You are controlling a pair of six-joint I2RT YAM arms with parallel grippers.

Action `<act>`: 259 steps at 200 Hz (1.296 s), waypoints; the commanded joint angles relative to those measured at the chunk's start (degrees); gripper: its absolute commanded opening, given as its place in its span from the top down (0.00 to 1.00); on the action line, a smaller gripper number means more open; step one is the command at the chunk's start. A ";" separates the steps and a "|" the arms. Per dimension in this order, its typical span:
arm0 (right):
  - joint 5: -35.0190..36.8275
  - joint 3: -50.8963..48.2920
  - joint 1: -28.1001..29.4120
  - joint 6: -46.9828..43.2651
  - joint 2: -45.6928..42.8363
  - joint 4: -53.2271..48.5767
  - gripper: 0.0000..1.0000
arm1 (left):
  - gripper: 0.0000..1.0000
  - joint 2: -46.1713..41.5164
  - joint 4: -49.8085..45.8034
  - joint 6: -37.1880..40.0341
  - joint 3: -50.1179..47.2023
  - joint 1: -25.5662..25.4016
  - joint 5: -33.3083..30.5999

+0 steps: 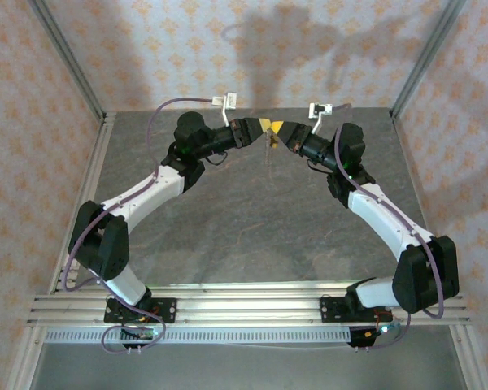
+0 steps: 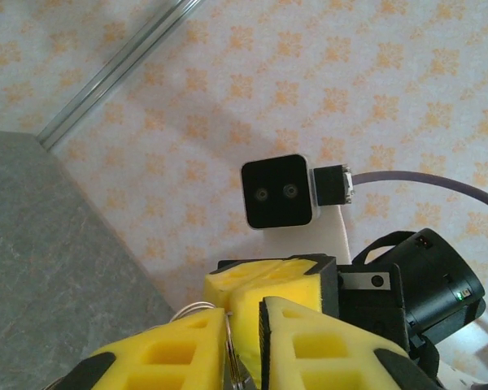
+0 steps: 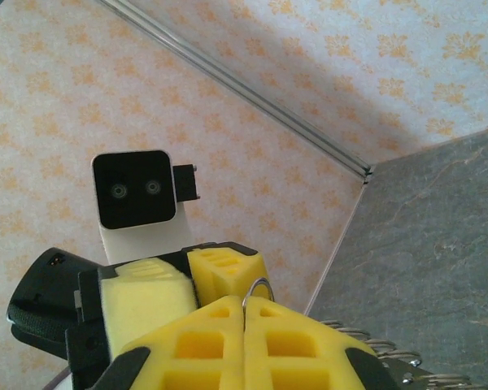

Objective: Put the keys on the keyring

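Top external: both arms up, tips meeting mid-air over far part of tabletop. A thin bit hangs under them, too small to tell key from ring.

Right wrist: right end effector clenched, arc of keyring wire poking out of the seam, dull coils at lower right.

Left wrist: left end effector nearly closed w/ ring wire in the gap; real pinch or not, can't tell.

Risks: wire thin + floppy, prob slips from seam if arms pull apart or twist, then drops to tabletop. No key clearly seen
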 commanded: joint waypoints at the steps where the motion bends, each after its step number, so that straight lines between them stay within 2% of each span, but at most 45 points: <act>1: -1.68 2.08 -0.13 -1.29 0.08 -0.18 1.00 | 0.84 0.12 0.80 1.83 2.04 0.31 2.38; 73: -1.77 2.58 -0.16 -1.64 0.04 -0.89 1.00 | 1.00 0.92 0.51 1.94 2.36 0.75 3.02; 114: -1.41 3.50 -0.17 -1.03 0.12 -1.74 1.00 | 1.00 1.25 1.22 1.48 2.48 0.75 3.84; 135: -0.08 3.48 -0.40 -1.32 -1.46 -2.87 0.76 | 1.00 0.62 3.32 0.63 1.19 0.75 2.60; 149: 1.45 2.90 -1.04 -2.03 -3.57 -4.15 0.67 | 1.00 0.02 4.12 0.33 0.47 0.75 1.45; 216: 8.62 -7.94 -3.27 -4.32 -14.76 -7.07 0.61 | 1.00 -1.67 7.60 -1.47 -1.59 0.75 -1.84; 259: 9.75 -12.91 -2.65 -7.97 -16.55 -8.98 0.58 | 1.00 -1.72 10.17 -3.63 -2.28 0.66 -3.26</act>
